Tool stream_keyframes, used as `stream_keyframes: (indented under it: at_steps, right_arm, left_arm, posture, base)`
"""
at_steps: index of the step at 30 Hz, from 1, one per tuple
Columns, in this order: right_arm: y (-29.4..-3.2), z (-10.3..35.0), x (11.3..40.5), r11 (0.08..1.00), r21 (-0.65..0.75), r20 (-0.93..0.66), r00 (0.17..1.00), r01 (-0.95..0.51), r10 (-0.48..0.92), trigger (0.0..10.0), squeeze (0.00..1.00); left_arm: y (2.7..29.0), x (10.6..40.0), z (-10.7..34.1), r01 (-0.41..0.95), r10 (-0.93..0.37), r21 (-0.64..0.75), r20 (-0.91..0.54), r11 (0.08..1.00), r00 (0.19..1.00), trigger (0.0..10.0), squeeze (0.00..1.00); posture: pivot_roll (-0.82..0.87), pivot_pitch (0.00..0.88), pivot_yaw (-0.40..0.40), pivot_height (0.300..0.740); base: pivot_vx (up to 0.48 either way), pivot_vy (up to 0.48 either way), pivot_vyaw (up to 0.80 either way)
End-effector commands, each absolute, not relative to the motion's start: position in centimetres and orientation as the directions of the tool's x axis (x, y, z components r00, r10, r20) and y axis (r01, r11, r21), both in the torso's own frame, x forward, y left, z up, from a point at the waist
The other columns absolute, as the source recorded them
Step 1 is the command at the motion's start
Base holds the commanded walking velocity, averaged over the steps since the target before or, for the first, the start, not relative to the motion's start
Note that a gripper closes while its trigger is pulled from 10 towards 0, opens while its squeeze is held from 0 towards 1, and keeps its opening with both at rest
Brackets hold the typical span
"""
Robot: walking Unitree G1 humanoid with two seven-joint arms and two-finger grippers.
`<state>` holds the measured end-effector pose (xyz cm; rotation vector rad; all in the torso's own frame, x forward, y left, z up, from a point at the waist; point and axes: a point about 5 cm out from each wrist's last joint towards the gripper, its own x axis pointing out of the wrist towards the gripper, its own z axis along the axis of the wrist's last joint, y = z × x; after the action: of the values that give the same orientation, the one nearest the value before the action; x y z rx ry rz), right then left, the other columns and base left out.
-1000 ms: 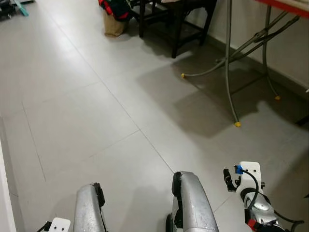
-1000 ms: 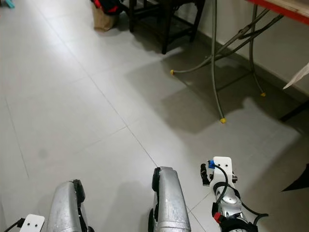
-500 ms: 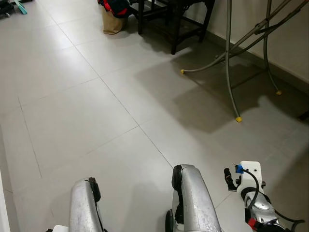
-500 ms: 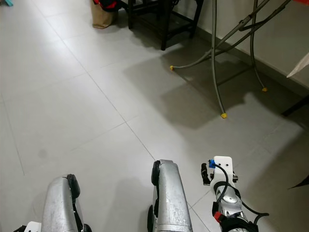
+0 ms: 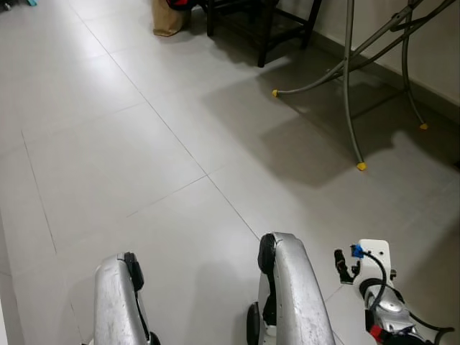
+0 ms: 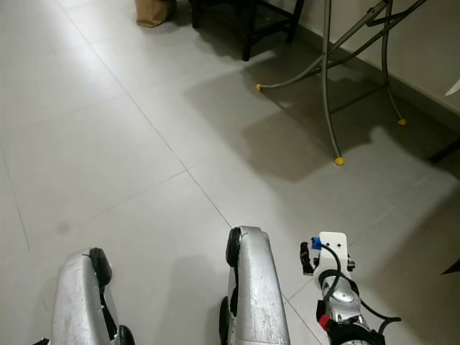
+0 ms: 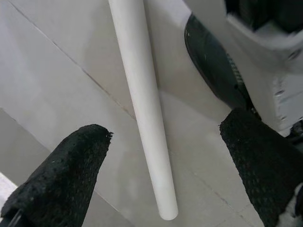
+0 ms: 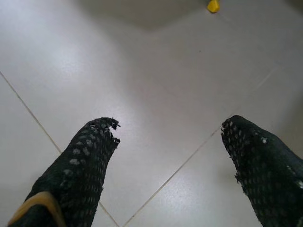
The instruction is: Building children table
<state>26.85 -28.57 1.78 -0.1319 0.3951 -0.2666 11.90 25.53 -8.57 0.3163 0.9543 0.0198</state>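
Both claws wide, holding nothing — left gripper w/ a white rod between its fingers, right gripper over floor. Watch the folding-table legs, upper right — you could clip them.

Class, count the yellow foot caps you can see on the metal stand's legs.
3: one nearest, one toward the dark furniture, one by the wall. Others may lie outside the frame.
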Motion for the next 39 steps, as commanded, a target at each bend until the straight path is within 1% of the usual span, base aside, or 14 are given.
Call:
stream_keyframes:
  at_steps: [1,6,8,11,16,19,21,23,26,27,35,39]
  right_arm:
    - [-29.2,1.6,26.3,0.953,-0.173,-0.378,0.877,0.249,-0.298,10.0,0.00]
    - [-29.6,1.8,26.2,0.953,-0.178,-0.373,0.879,0.247,-0.298,10.0,0.00]
    - [-30.0,2.1,26.2,0.952,-0.185,-0.367,0.881,0.245,-0.299,10.0,0.00]
    - [-30.2,2.2,26.2,0.951,-0.189,-0.363,0.883,0.244,-0.299,10.0,0.00]
    - [-30.8,3.2,26.5,0.949,-0.202,-0.338,0.892,0.242,-0.300,10.0,0.00]
    - [-31.0,3.5,26.5,0.948,-0.205,-0.330,0.895,0.242,-0.300,10.0,0.00]
    - [-31.3,3.8,26.5,0.947,-0.211,-0.320,0.899,0.241,-0.300,10.0,0.00]
    - [-31.4,3.9,26.4,0.947,-0.215,-0.316,0.900,0.240,-0.300,10.0,0.00]
    - [-31.5,4.1,26.4,0.947,-0.218,-0.315,0.901,0.238,-0.299,10.0,0.00]
    - [-31.7,4.4,26.4,0.947,-0.222,-0.310,0.903,0.234,-0.296,10.0,0.00]
    - [-32.1,5.0,26.4,0.946,-0.231,-0.302,0.908,0.227,-0.292,10.0,0.00]
    - [-32.7,5.4,26.2,0.944,-0.250,-0.307,0.908,0.214,-0.287,10.0,0.00]
  left_arm:
    - [25.4,10.2,-9.2,0.137,0.162,0.274,-0.830,0.952,0.533,10.0,0.00]
    - [25.4,9.7,-9.4,0.124,0.190,0.295,-0.831,0.947,0.524,10.0,0.00]
    - [25.4,9.6,-9.4,0.125,0.201,0.306,-0.831,0.944,0.519,10.0,0.00]
    - [25.5,9.7,-9.4,0.122,0.213,0.319,-0.827,0.940,0.520,10.0,0.00]
    - [26.7,10.4,-8.9,0.097,0.286,0.395,-0.794,0.913,0.537,10.0,0.00]
    - [27.1,10.5,-8.7,0.092,0.306,0.419,-0.781,0.903,0.545,10.0,0.00]
    - [27.7,10.9,-8.2,0.076,0.335,0.453,-0.751,0.888,0.569,10.0,0.00]
    - [28.0,11.2,-8.0,0.067,0.346,0.467,-0.738,0.882,0.579,10.0,0.00]
    - [28.3,11.4,-7.8,0.052,0.350,0.465,-0.731,0.884,0.586,10.0,0.00]
    - [28.6,12.0,-7.5,0.029,0.340,0.444,-0.725,0.895,0.599,10.0,0.00]
    - [28.2,12.6,-7.4,0.024,0.301,0.400,-0.726,0.916,0.618,10.0,0.00]
    - [28.1,13.1,-7.3,0.030,0.279,0.381,-0.726,0.924,0.629,10.0,0.00]
  posture:
    - [0.05,0.277,-0.062,0.325]
    - [0.04,0.287,-0.066,0.310]
    - [0.02,0.311,-0.077,0.300]
    - [0.02,0.319,-0.083,0.300]
    - [0.00,0.352,-0.093,0.300]
    - [-0.01,0.366,-0.095,0.300]
    - [-0.02,0.392,-0.098,0.300]
    - [-0.02,0.392,-0.098,0.300]
    - [-0.02,0.404,-0.101,0.300]
    - [-0.03,0.423,-0.105,0.300]
    - [-0.04,0.433,-0.109,0.300]
    - [-0.07,0.436,-0.140,0.300]
  base:
    - [0.000,0.000,0.00]
    - [0.000,0.000,0.00]
    - [0.000,0.000,0.00]
    - [0.000,0.000,0.00]
    - [0.000,0.000,0.00]
    - [0.000,0.000,0.00]
    - [0.000,0.000,0.00]
    - [0.000,0.000,0.00]
    - [0.000,0.000,0.00]
    - [0.000,0.000,0.00]
    - [0.000,0.000,0.00]
    - [0.000,0.000,0.00]
